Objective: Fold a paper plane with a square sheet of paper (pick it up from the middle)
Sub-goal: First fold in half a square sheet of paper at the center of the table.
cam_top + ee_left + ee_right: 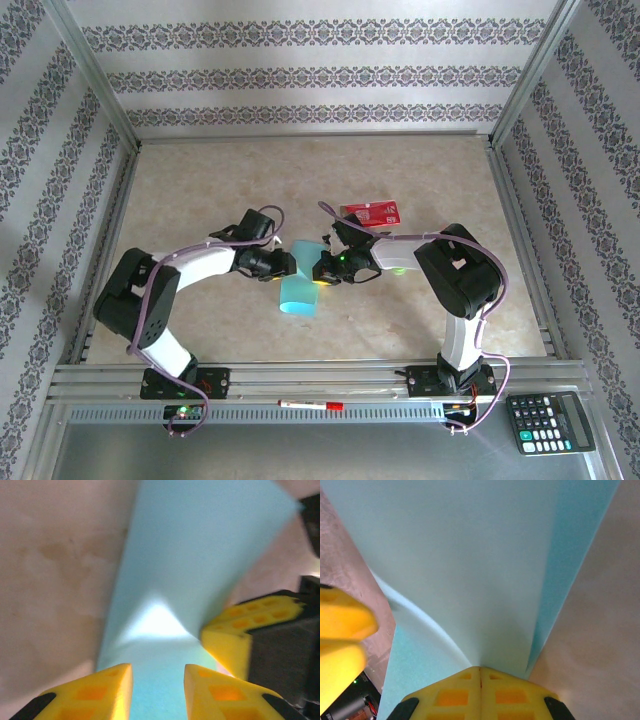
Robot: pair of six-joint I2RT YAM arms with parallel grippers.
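The square sheet of paper (298, 292) is light blue, bent and partly lifted off the table between my two grippers. My right gripper (480, 670) is shut on an edge of the sheet (470, 570), which fans out from between its yellow fingertips with a curved fold on the left. My left gripper (158, 680) faces it from the left, its yellow fingers (107, 690) apart, with the sheet (200, 555) lying in the gap and beyond. One right finger (245, 630) presses the sheet just ahead. In the top view the left gripper (284, 266) and the right gripper (318, 270) almost meet. A paper plane is out of view.
A red packet (372, 213) lies just behind the right arm. A red pen (308, 404) rests on the front rail, and a calculator (550, 422) sits at the near right corner. Metal frame posts and patterned walls bound the beige table (200, 190).
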